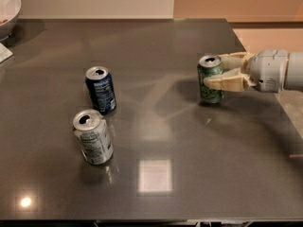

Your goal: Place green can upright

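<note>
The green can stands upright at the right side of the dark table, silver top up. Its base is at the table surface. My gripper reaches in from the right edge and is shut on the can's upper half. One tan finger lies across the can's front. The other finger is behind it. The white wrist extends off to the right.
A dark blue can stands upright left of centre. A silver-white can stands in front of it. A white bowl sits at the far left corner. The table's right edge runs just beyond my gripper.
</note>
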{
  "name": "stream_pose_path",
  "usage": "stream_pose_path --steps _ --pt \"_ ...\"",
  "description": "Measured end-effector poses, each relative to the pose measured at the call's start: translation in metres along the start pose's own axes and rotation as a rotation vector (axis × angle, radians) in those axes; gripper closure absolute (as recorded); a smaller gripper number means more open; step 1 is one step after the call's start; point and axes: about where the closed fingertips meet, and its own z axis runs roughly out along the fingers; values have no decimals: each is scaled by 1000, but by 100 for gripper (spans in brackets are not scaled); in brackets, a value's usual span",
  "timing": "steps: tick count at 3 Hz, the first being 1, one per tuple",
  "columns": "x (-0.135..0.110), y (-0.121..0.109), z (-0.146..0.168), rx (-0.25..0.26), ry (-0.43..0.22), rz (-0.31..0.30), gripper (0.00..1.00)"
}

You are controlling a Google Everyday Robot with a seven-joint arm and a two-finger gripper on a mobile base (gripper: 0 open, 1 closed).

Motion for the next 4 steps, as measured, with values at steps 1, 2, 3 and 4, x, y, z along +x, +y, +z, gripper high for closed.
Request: stream_pose_path --steps 1,2,3,4 --pt "5 -9 1 -11 -68 36 82" --pt "11 -14 3 -32 -115 65 59" --pt "18 -17 5 -58 -140 86 36" --pt "26 -21 6 -72 -156 116 12"
